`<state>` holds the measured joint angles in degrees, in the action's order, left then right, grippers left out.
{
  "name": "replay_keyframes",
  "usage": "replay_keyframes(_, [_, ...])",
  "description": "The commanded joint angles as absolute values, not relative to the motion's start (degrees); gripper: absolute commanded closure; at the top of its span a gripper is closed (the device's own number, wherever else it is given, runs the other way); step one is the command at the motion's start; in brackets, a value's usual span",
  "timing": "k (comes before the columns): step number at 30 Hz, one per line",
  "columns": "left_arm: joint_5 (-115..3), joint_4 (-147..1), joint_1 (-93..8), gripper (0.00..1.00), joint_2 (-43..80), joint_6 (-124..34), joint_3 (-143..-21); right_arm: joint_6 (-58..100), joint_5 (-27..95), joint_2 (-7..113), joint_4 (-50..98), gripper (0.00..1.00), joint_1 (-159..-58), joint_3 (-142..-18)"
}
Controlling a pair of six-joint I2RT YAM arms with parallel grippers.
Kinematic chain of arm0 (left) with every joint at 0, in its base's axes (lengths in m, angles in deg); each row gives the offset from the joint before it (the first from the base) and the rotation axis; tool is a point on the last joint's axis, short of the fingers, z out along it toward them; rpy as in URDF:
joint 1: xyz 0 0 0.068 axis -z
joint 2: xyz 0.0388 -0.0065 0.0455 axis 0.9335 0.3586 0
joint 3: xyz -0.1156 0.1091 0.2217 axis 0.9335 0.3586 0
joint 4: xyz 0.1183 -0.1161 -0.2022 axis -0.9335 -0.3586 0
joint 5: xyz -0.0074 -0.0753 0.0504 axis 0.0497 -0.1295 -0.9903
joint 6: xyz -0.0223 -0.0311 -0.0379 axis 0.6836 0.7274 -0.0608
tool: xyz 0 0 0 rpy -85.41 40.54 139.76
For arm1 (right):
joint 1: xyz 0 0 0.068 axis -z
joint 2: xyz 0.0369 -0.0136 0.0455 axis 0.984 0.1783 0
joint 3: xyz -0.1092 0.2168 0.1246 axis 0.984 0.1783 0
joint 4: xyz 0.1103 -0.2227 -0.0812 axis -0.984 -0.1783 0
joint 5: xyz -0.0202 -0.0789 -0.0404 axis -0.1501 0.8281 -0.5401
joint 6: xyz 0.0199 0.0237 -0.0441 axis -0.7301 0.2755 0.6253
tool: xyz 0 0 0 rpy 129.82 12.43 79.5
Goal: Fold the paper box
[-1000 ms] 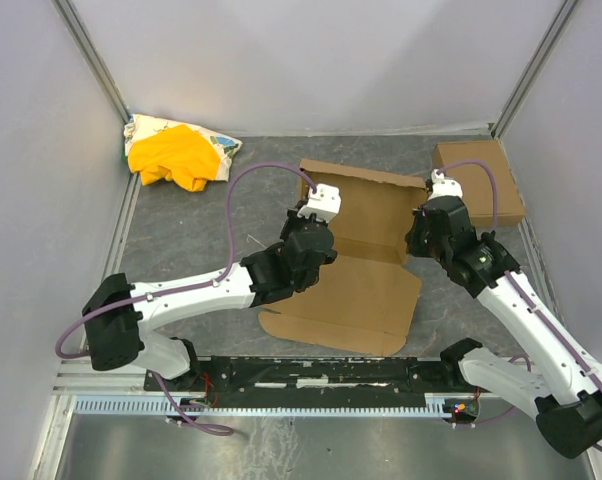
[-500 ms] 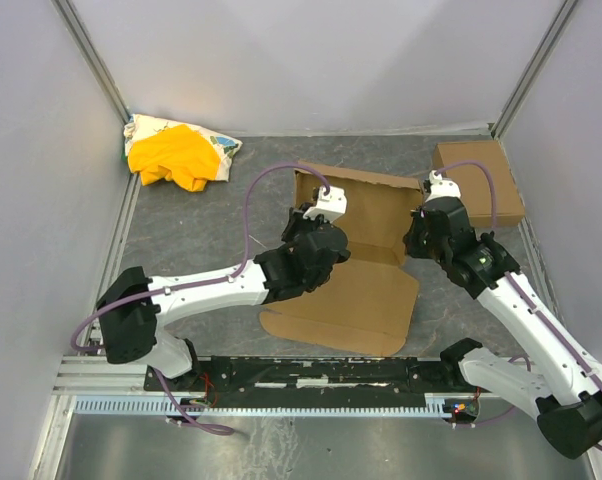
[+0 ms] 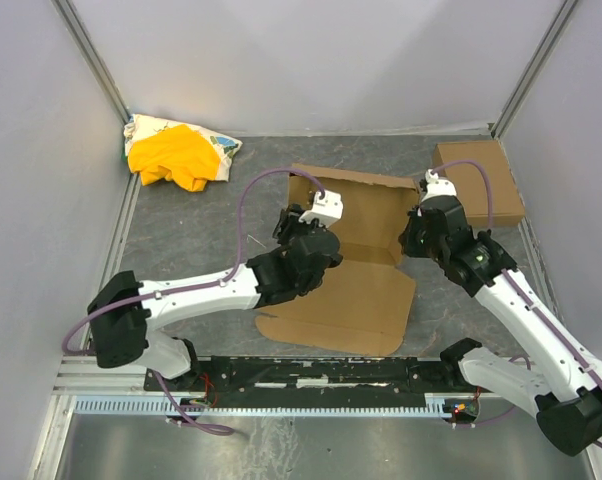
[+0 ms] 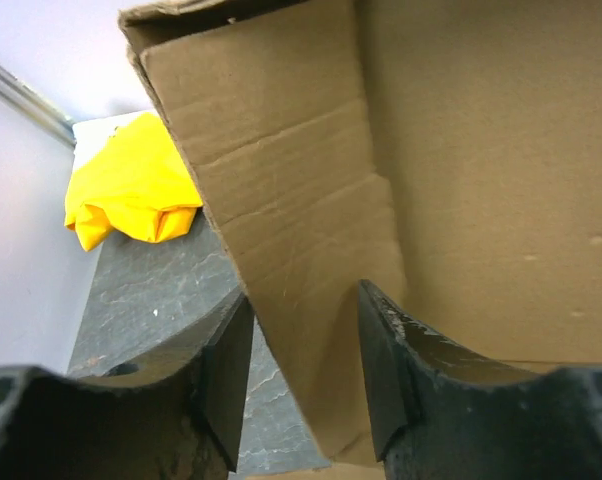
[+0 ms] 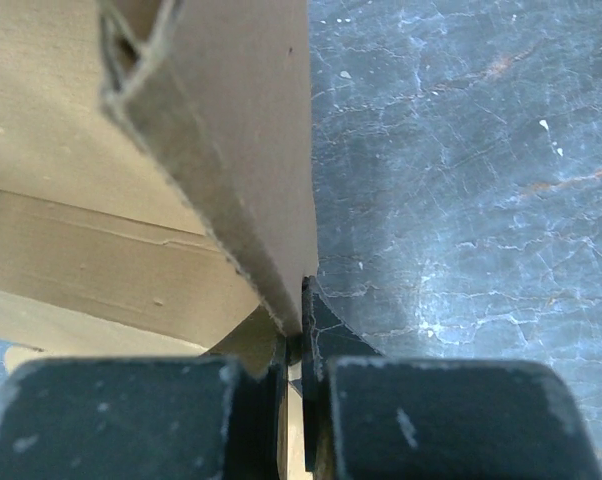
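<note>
Left gripper [image 4: 299,375] jaws just parted, straddling paper box [image 3: 366,260] left flap [image 4: 281,200]; flap released, stands raised. Right gripper [image 5: 299,335] stays clamped on right flap [image 5: 251,150]. Side walls forming.

Bright, even overhead light, soft shadows; wrist views blur up close (paper box [image 5: 231,150] edge especially).
</note>
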<state>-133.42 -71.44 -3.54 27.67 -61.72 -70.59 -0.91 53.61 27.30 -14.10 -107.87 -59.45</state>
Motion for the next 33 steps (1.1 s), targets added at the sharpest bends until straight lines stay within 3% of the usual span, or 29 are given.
replay_keyframes(1, [-127.99, -68.17, -3.31, 0.45, 23.11, -57.89, -69.56, -2.41, 49.31, 27.31, -7.53, 0.98, -108.78, -62.85])
replay_keyframes(4, [-127.82, -70.26, -3.20, 0.34, 22.26, -56.61, -69.97, -2.72, 49.56, 28.05, -7.22, 0.98, -108.78, -62.83])
replay_keyframes(7, [-127.48, -71.83, -3.29, 0.32, 20.26, -55.28, -69.54, -2.58, 50.58, 29.53, -7.57, 0.98, -108.82, -63.34])
replay_keyframes(16, [-128.05, -79.24, -3.23, 0.30, 13.27, -51.99, -67.56, -1.65, 52.62, 30.89, -8.92, 0.98, -108.82, -65.29])
replay_keyframes(26, [-111.37, -76.35, -3.25, 0.33, -7.20, -42.70, -54.60, -0.95, 53.94, 31.56, -9.57, 0.98, -108.80, -65.98])
replay_keyframes(30, [-110.18, -75.44, -3.24, 0.34, -10.29, -42.57, -51.86, -1.14, 53.41, 30.86, -8.90, 0.98, -108.74, -65.48])
replay_keyframes(33, [-106.62, -74.46, -3.25, 0.29, -10.53, -42.49, -50.64, -1.14, 53.09, 30.47, -8.94, 0.98, -108.74, -65.41])
